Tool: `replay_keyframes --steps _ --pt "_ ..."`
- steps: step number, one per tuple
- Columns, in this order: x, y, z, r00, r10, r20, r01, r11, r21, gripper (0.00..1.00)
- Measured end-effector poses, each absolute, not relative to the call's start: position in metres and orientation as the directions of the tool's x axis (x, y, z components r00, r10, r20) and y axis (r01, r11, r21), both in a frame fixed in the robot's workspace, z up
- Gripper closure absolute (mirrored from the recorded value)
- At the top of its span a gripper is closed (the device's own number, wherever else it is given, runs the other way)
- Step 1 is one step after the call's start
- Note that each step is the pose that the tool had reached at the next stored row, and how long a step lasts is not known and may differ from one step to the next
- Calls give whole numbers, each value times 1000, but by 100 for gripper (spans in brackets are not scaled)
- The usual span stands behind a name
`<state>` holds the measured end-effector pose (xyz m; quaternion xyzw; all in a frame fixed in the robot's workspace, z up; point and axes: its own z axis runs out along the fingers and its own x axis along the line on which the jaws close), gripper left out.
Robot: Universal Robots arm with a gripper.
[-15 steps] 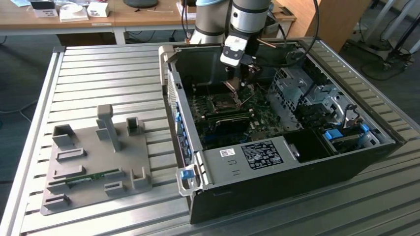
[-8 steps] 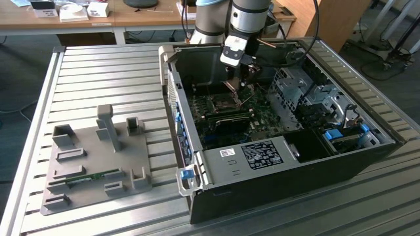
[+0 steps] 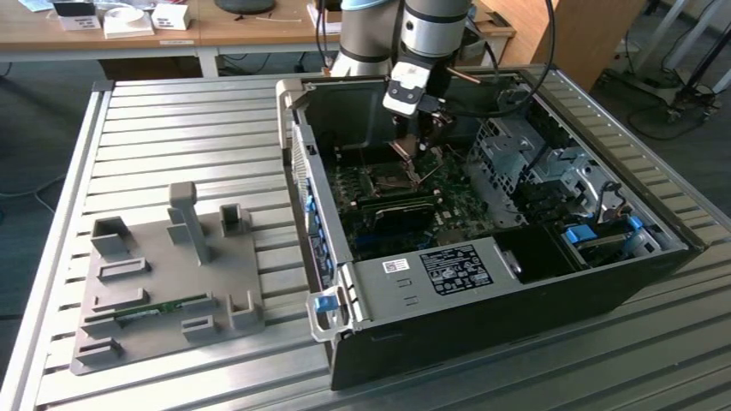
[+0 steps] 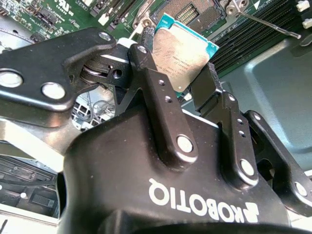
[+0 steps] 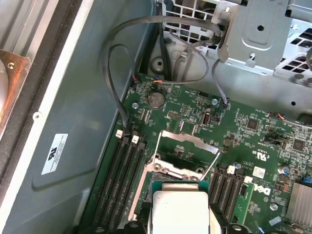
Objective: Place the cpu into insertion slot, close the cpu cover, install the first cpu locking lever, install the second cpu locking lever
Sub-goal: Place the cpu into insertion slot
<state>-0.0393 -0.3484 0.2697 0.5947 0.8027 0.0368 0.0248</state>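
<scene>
Evidently nothing was seated: the black gripper (image 4: 179, 58) pinched the flat silvery cpu (image 5: 181, 212) above the dark square insertion slot (image 5: 181, 158), metal cpu cover (image 5: 191, 140) raised.

A silver-grey cylindrical arm (image 3: 439, 26) is seen, trailed by a black cable (image 3: 550, 43). The gripper (image 4: 179, 56) is matte black, with jointed fingers (image 4: 161, 97) pinned by silver screws (image 4: 184, 143) and white lettering printed on its body.

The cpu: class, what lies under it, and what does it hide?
Under the cpu, pinched in the gripper, part of the slot and the raised cover show in the first wrist view. The rest of the slot is hidden by the chip.
</scene>
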Motion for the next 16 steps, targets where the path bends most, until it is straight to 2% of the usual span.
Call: replay_keyframes --steps 16 --pt "-39 -348 270 -272 962 4 959 271 88 46"
